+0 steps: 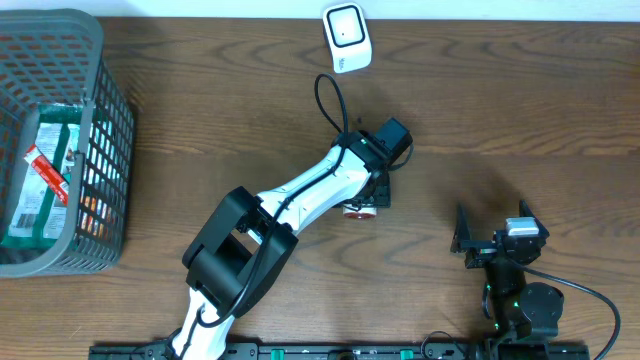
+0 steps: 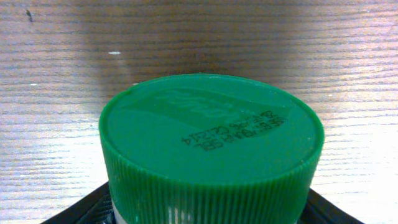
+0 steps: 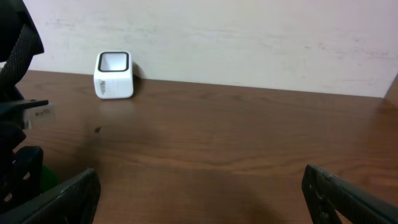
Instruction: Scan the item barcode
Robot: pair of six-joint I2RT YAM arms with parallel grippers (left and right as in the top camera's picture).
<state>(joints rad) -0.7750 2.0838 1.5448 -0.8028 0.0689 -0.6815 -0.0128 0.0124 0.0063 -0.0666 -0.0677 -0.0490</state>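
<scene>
My left gripper [image 1: 368,200] is shut on the item [image 1: 360,211], a container with a ribbed green cap [image 2: 211,134] and a white body with a red-and-white label. The left wrist view is filled by the cap, which has a printed date code on top. The black fingers [image 2: 87,208] show only at its lower sides. No barcode on the item shows in any view. The white scanner [image 1: 346,36] stands at the table's far edge, above the held item; it also appears in the right wrist view as the scanner [image 3: 114,74]. My right gripper [image 1: 492,228] rests open and empty near the front right.
A grey plastic basket [image 1: 105,120] stands at the far left with packaged goods inside. The left arm's black cable [image 1: 325,100] loops between the gripper and the scanner. A pale wall [image 3: 249,37] runs behind the table's back edge.
</scene>
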